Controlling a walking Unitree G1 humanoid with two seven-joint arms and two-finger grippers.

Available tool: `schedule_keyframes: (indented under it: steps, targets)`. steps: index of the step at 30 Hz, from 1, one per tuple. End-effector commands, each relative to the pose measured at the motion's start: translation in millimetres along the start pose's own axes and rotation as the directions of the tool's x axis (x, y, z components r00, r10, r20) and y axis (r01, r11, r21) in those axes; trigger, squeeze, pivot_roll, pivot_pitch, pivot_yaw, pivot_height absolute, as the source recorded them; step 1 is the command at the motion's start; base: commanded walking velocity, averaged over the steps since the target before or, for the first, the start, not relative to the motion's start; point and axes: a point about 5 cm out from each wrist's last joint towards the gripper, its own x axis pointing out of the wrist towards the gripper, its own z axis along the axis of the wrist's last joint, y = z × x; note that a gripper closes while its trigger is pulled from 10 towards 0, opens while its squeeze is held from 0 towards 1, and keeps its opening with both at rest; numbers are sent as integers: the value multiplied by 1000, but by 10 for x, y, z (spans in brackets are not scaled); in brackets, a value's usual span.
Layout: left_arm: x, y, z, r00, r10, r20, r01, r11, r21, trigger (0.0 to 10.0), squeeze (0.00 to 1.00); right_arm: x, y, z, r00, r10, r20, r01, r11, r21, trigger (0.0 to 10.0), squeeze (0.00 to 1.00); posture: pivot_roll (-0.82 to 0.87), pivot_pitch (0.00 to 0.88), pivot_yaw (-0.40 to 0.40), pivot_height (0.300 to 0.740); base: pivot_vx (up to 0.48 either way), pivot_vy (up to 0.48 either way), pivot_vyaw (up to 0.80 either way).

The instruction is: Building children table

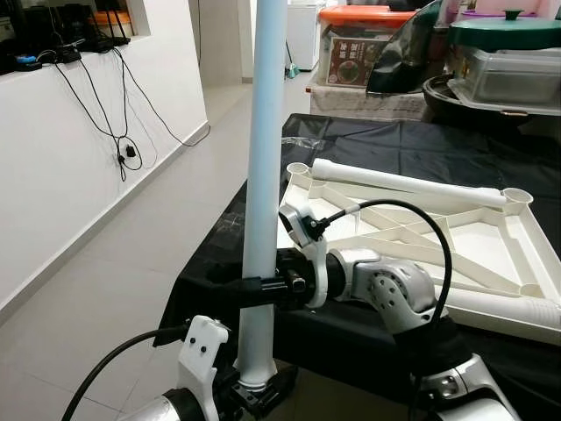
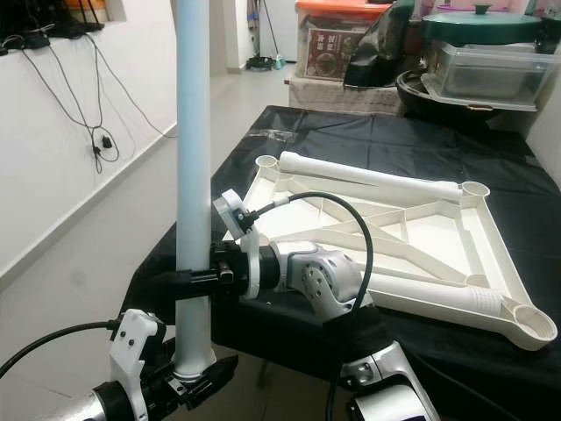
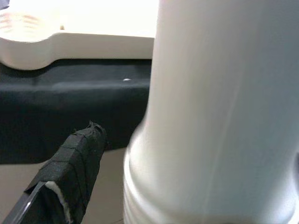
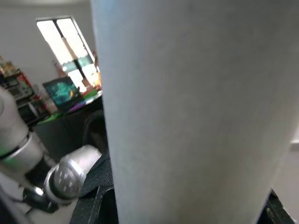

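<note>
A long pale blue table leg (image 1: 264,132) stands upright just off the near left corner of the black-covered table (image 1: 421,145). My right gripper (image 1: 257,288) is shut around the lower part of the leg. My left gripper (image 1: 255,387) is open around its ribbed lower end, and one taped black finger (image 3: 70,172) lies beside the leg (image 3: 219,116). The white children's tabletop (image 1: 519,235) lies upside down on the cloth, ribs facing up. One white leg (image 1: 403,182) lies along its far edge and another (image 1: 501,308) along its near edge.
Behind the table stand an orange-lidded box (image 1: 359,44), a green-lidded container (image 1: 504,53) and a dark pan. A white wall ledge with hanging cables (image 1: 123,149) runs along the left. Open tiled floor (image 1: 158,254) lies between wall and table.
</note>
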Motion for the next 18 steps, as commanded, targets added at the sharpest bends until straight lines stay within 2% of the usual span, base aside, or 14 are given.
schedule_keyframes:
  steps: [1, 4, 6, 7, 10, 11, 12, 14, 15, 17, 18]
  targets:
    - [-13, 56, -51, 999, 35, -28, -35, 999, -2, 10000, 0, -26, -11, 120, 999, -9, 38, 11, 999, -45, 0, 0, 109, 28, 12, 740, 0, 0, 0]
    - [3, 0, -52, 1000, 19, -19, -19, 1000, -11, 10000, 0, -145, -201, 301, 974, -181, 135, 196, 976, -100, 0, 0, 110, 16, 8, 740, 0, 0, 0]
    - [8, -3, -53, 1000, 20, -16, -20, 1000, -12, 10000, 0, -163, -232, 326, 966, -210, 152, 227, 968, -105, 0, 0, 110, 16, 8, 740, 0, 0, 0]
    - [21, -14, -50, 1000, 26, -8, -26, 1000, -9, 10000, 0, -205, -301, 379, 941, -278, 191, 302, 947, -110, 0, 0, 110, 16, 8, 740, 0, 0, 0]
    - [29, -20, -49, 1000, 30, -3, -30, 1000, -5, 10000, 0, -230, -341, 409, 924, -318, 214, 346, 932, -109, 0, 0, 110, 16, 8, 740, 0, 0, 0]
    - [48, -14, -29, 998, 58, 19, -58, 998, 8, 10000, 0, -290, -421, 483, 868, -411, 279, 452, 887, -98, 0, 0, 110, 15, 7, 740, 0, 0, 0]
    - [48, -14, -29, 998, 58, 19, -58, 998, 8, 10000, 0, -290, -421, 483, 868, -411, 279, 452, 887, -98, 0, 0, 110, 15, 7, 740, 0, 0, 0]
    - [90, 46, 55, 985, 152, 85, -156, 987, 37, 10000, 0, -408, -540, 598, 732, -560, 387, 629, 774, -71, 0, 0, 105, 14, 9, 740, 0, 0, 0]
    - [105, 80, 97, 975, 192, 116, -198, 979, 41, 10000, 0, -444, -570, 633, 678, -602, 422, 685, 725, -66, 0, 0, 105, 12, 11, 740, 0, 0, 0]
    - [133, 177, 198, 941, 288, 177, -299, 953, 42, 10000, 0, -483, -615, 715, 545, -677, 495, 801, 594, -70, 0, 0, 105, 9, 18, 740, 0, 0, 0]
    - [142, 208, 230, 928, 315, 196, -329, 943, 42, 10000, 0, -486, -627, 752, 493, -695, 524, 837, 542, -70, 0, 0, 105, 9, 18, 740, 0, 0, 0]
